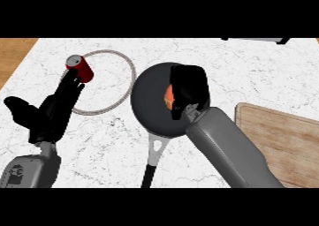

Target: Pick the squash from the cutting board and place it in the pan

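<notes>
Now poised over the pan (147,99) with the right hand (187,84), curled round the orange squash (168,95) and mostly hiding it; cutting board (292,141) just right of the forearm; left hand (47,114) resting open, fingertips beside a red can (81,69) at a grey ring's (127,66) rim; open counter (109,145) left of the pan's handle.

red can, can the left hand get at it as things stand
Probably yes: the left hand is open, its fingertips right beside the red can, with nothing between them. The right hand is off over the pan with the squash, out of the way.
</notes>
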Controlling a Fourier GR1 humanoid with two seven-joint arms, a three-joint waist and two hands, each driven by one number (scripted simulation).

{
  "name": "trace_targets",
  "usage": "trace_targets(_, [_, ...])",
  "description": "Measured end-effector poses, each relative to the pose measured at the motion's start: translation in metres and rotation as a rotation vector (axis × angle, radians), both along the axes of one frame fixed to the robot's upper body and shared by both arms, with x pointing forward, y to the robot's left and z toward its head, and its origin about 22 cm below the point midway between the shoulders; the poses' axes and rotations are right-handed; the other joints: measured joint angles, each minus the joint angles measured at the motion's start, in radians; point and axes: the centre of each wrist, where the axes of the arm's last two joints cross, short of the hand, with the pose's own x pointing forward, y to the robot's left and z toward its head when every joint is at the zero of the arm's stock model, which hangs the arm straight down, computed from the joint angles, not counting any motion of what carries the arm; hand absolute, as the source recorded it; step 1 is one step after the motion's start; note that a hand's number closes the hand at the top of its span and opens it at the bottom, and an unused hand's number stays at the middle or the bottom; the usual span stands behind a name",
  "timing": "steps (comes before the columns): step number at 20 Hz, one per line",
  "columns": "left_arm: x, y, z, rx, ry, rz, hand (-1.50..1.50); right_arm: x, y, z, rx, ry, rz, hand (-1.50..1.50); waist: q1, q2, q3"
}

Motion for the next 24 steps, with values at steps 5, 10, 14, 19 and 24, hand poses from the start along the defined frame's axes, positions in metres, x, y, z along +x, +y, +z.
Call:
trace_targets(5, [0.007,-0.008,0.001,0.001,0.000,-0.024,0.00,-0.026,0.057,0.050,-0.061,-0.226,-0.033,1.50,0.016,0.001,-0.001])
trace_targets(10, [0.012,-0.014,0.001,0.002,-0.004,-0.035,0.00,-0.043,0.086,0.083,-0.050,-0.336,-0.008,1.50,0.020,0.009,0.000])
trace_targets(14, [0.013,-0.012,0.000,0.002,-0.006,-0.020,0.00,-0.046,0.098,0.102,-0.027,-0.380,-0.020,1.50,0.011,0.011,0.000])
trace_targets(19, [0.012,-0.005,0.001,-0.001,-0.009,0.008,0.00,-0.042,0.103,0.112,0.000,-0.412,-0.060,1.50,-0.018,0.012,0.002])
trace_targets(24, [0.005,0.007,-0.001,0.001,-0.004,0.035,0.00,-0.033,0.099,0.106,0.028,-0.423,-0.106,1.50,-0.050,0.013,0.004])
